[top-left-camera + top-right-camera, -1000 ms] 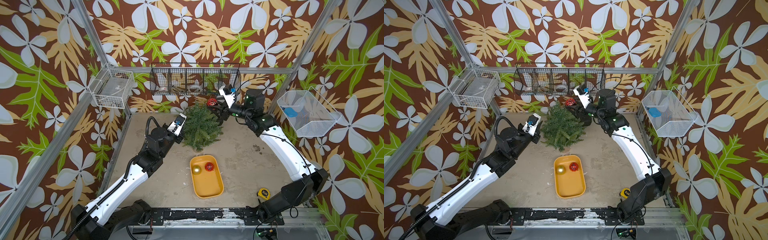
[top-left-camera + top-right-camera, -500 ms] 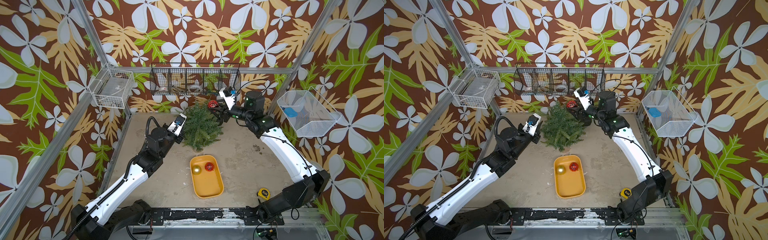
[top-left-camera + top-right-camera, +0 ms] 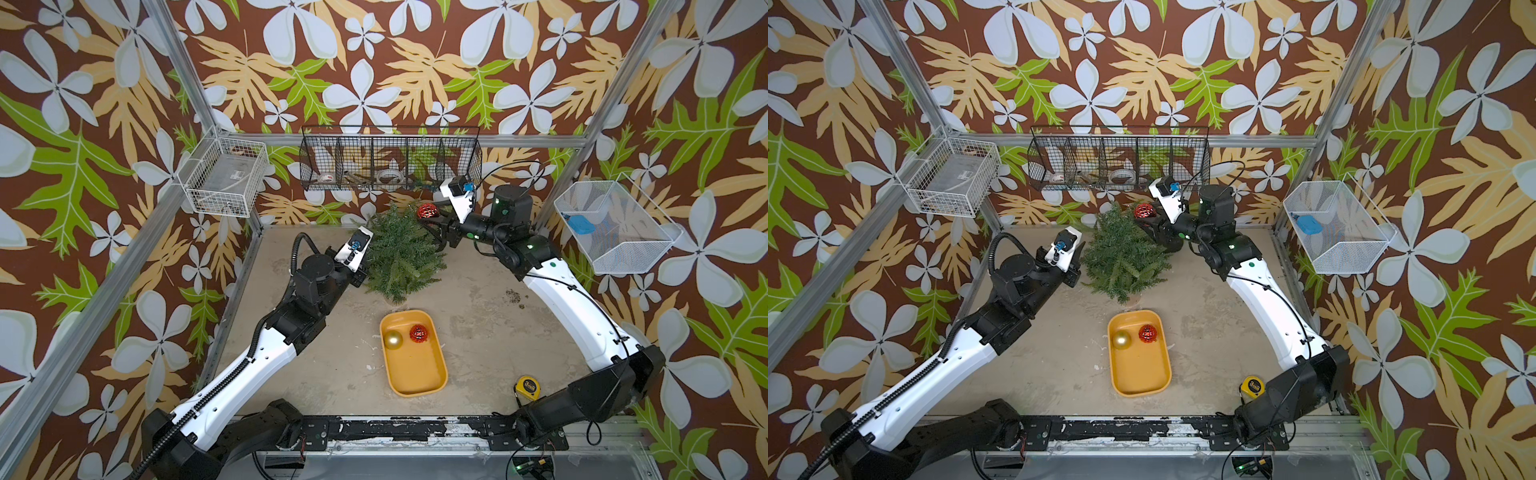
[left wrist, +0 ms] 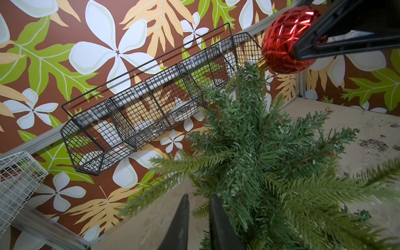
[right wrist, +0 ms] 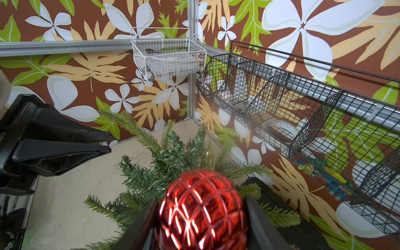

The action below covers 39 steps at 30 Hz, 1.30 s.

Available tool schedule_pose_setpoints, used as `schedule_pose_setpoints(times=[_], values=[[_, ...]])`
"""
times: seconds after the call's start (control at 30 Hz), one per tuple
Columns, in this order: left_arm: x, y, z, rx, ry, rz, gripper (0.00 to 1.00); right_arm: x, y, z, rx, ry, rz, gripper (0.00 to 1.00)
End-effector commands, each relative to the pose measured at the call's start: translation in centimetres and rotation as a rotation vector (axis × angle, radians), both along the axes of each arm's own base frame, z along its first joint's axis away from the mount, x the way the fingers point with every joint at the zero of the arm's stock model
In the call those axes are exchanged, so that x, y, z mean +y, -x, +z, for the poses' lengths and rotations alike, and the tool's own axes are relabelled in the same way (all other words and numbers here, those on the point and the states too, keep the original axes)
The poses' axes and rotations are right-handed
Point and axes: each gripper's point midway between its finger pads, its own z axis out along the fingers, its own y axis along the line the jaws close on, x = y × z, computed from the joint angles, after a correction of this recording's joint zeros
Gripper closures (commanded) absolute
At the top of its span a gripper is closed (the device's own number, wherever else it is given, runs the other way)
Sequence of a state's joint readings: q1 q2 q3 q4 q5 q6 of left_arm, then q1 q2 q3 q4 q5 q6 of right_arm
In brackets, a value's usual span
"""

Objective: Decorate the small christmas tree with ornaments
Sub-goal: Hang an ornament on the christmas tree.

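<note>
Loud wallpaper (image 3: pixel 374 62) of white flowers and big leaves wraps all three walls of the booth, and a scuffed beige table (image 3: pixel 490 345) fills the bottom of it. Toward the back of the table stands the tree (image 3: pixel 401 253), bushy, dark green and upright.

The right claw (image 5: pixel 201 216) reaches in from the side near the back wall and grips a red bauble (image 4: pixel 283 39). One finger presses each flank of the ball, up at the tree's crown. Seen from the left wrist, the bauble's gold cap (image 4: pixel 260 62) sits just at the tip of the topmost sprig; I cannot tell whether it touches.

The left claw (image 4: pixel 199 195) hovers at the tree's left edge, beside the outer branches. Its two fingers stand a narrow gap apart with nothing between them.

Just in front of the tree lies a yellow tray (image 3: pixel 419 380). At its far end a gold bauble (image 3: pixel 392 340) and a second red bauble (image 3: pixel 418 333) sit side by side.

A yellow-and-black tape measure (image 3: pixel 527 384) rests on the table near the right arm's base.

On the back wall hangs a black wire basket (image 3: pixel 345 159), split into compartments, with rolls of tape inside. A white wire basket (image 3: pixel 226 183) hangs on the left wall and another white basket (image 3: pixel 615 232) on the right.
</note>
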<state>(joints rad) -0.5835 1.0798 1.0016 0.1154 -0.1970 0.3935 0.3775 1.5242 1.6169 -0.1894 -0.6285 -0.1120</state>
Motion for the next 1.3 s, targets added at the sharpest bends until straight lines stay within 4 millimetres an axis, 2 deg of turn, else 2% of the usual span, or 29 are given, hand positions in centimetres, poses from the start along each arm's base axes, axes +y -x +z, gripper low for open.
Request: schedule_pose_setpoints(times=[0.0, 0.27, 0.53, 0.9, 1.27], values=[[-0.1, 0.0, 0.7, -0.011, 0.021, -0.007, 0.80, 0.1, 0.1, 1.1, -0.032, -0.017, 0.009, 0.54], [-0.1, 0.1, 0.6, -0.007, 0.021, -0.010, 0.81, 0.6, -0.3, 2.0, -0.037, -0.036, 0.029, 0.54], [0.1, 0.3, 0.8, -0.013, 0.022, -0.009, 0.80, 0.8, -0.4, 1.1, -0.015, -0.026, 0.035, 0.54], [0.1, 0.5, 0.8, -0.012, 0.022, -0.013, 0.81, 0.7, 0.4, 1.4, -0.035, -0.015, 0.036, 0.54], [0.1, 0.5, 0.8, -0.013, 0.023, -0.014, 0.80, 0.2, -0.2, 0.6, -0.030, 0.025, -0.015, 0.54]])
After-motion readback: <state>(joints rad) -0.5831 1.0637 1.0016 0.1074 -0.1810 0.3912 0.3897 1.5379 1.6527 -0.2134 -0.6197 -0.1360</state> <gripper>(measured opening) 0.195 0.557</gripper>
